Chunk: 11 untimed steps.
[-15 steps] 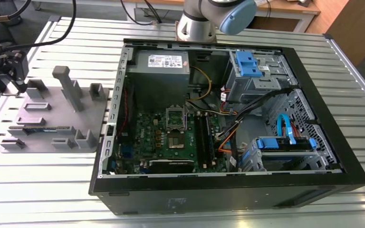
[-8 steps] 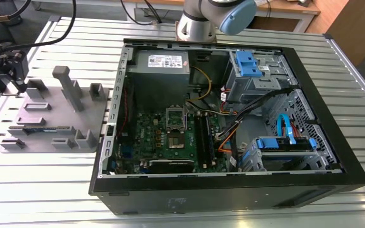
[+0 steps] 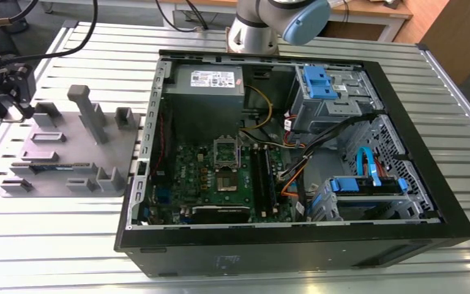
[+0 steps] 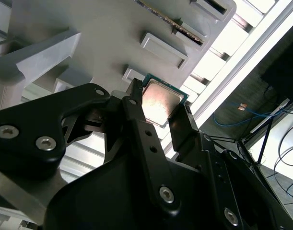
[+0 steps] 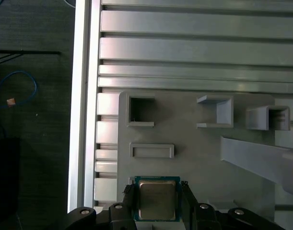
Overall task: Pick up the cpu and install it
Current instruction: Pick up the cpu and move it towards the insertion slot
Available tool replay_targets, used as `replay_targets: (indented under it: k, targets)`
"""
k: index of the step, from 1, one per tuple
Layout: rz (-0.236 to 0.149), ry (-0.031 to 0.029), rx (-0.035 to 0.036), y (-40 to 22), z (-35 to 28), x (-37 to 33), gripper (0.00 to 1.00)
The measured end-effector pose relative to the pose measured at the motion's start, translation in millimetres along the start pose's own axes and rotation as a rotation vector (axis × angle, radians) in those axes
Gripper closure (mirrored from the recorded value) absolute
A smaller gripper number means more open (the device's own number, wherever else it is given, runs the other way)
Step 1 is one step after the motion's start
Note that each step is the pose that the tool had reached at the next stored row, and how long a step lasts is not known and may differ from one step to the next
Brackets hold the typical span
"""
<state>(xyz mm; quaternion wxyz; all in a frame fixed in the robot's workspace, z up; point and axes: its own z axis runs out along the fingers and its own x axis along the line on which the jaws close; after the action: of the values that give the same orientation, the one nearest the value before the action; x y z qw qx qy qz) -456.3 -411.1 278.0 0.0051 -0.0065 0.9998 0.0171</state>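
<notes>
The gripper [image 4: 158, 103] holds the cpu [image 5: 157, 199] between closed jaws at the tray [image 3: 55, 153], exterior view's left. Installing remains: the socket [image 3: 223, 180] in the case [image 3: 300, 245] looks empty.

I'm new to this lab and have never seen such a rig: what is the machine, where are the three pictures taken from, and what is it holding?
It is a single robot arm with a two-fingered gripper at its end. The exterior view comes from a camera off the arm. It looks over a slatted metal table carrying an open computer case with its green motherboard exposed. On that view's left lies a grey holder tray. Both wrist views come from cameras riding on the arm, looking past the gripper. There the cpu, a small square chip with a silvery top, sits between the black fingers, which close on two opposite edges, over the tray. Whether it is lifted off the tray I cannot tell.
</notes>
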Motion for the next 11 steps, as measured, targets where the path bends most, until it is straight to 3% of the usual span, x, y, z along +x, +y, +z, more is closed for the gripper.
replay_targets:
  k: [11]
  targets:
    - [0.000,0.0003,0.0002,0.1,-2.9,0.0,0.53]
